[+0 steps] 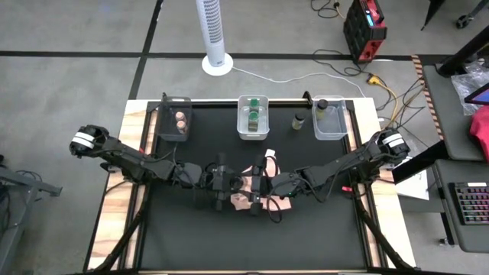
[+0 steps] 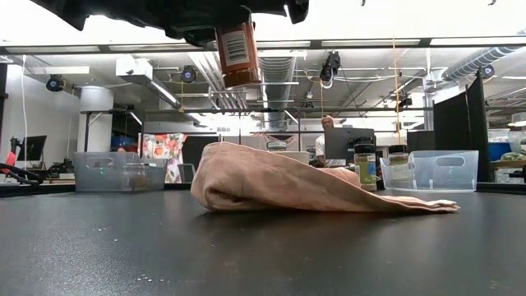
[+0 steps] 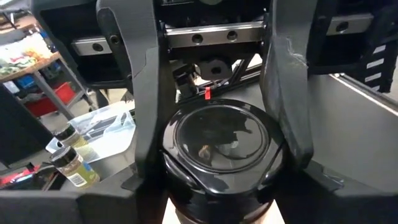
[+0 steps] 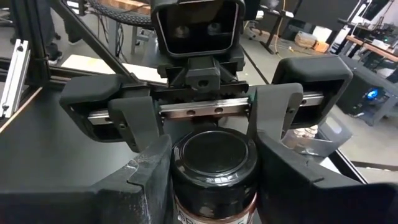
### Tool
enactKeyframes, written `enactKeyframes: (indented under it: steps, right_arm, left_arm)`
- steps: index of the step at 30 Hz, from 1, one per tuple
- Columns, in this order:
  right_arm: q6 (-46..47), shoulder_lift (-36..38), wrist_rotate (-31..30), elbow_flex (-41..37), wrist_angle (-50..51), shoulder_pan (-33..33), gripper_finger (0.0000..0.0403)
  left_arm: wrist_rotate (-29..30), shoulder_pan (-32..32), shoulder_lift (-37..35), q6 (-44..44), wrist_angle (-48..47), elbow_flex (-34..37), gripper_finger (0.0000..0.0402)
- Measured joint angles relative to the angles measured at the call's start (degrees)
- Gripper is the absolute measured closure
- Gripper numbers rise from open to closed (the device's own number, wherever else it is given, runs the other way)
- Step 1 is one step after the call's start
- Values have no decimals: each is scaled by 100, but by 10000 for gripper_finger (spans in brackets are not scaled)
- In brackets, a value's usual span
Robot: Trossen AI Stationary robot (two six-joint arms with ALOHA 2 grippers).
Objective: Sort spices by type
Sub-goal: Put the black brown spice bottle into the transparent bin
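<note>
Okay, so the right gripper [image 1: 258, 189] is pinching the black-lidded jar of reddish spice [image 2: 238, 49] mid-air above the crumpled pink cloth [image 2: 312, 189]. The left gripper [image 1: 221, 188] is spread around it. I'd close the left one squarely before releasing, then head for the far clear plastic bins [image 1: 330, 126].

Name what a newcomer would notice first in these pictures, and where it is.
The left hand and right hand meet over the centre of the table around one black-lidded jar, which hangs above a crumpled pink cloth. Three clear bins line the table's far edge.
</note>
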State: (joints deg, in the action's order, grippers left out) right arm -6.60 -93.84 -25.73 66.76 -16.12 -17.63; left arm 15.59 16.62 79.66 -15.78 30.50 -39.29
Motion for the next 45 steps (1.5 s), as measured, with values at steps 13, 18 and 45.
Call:
enactKeyframes:
  steps: [13,18,45]
  right_arm:
    - [-27,100,23,-13,178,-2,212]
    - [78,195,25,-15,329,-7,212]
    - [1199,1474,-914,-173,2837,-7,212]
  left_arm:
    - [40,-17,-11,-44,-159,0,177]
    - [42,-17,-20,-47,-166,0,177]
    - [1103,-13,-105,47,-656,7,177]
